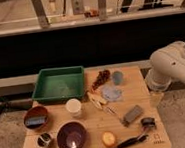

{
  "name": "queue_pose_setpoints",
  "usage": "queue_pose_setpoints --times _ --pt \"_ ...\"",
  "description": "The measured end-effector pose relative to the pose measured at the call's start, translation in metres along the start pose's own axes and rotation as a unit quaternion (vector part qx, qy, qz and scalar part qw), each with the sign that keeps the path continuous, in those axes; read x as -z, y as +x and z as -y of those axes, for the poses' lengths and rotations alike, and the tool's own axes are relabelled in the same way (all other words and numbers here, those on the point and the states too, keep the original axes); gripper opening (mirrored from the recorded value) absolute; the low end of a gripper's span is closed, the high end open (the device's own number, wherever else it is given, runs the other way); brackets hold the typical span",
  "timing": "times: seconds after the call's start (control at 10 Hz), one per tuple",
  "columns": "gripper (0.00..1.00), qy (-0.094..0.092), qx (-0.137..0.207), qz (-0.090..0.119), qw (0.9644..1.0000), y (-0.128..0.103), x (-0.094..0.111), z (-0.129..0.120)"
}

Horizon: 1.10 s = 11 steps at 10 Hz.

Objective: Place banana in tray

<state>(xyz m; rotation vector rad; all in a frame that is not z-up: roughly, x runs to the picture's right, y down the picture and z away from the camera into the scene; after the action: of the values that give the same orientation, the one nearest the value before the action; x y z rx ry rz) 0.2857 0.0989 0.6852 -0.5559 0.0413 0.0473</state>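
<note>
Pale banana (95, 99) on table (138, 91), just before green tray (58, 84), awaiting pickup; hand can't be made out beyond arm (173, 64), grip state unknown.

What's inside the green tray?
Nothing visible: the tray floor looks bare; its near wall hides a strip. The banana lies outside beside the white cup. The tool can't be made out beyond the arm at the right edge of the table.

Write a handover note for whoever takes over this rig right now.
The gripper can't be made out beyond the white robot arm, at the right edge of the wooden table; grip state unknown.
The small pale yellow-cream banana lies on the table right of the white cup, outside the large green rectangular plastic tray.
Done: nothing.
Left: grasp the banana, place it in the tray.
</note>
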Motion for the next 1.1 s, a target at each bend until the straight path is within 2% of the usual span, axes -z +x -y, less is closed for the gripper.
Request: queue_pose_setpoints --times 0.8,1.1 --pt "0.8 0.001 0.008 -0.004 1.0 -0.004 -0.003 0.0" --pt "0.8 0.001 0.045 -0.011 0.9989 -0.042 -0.019 0.001"
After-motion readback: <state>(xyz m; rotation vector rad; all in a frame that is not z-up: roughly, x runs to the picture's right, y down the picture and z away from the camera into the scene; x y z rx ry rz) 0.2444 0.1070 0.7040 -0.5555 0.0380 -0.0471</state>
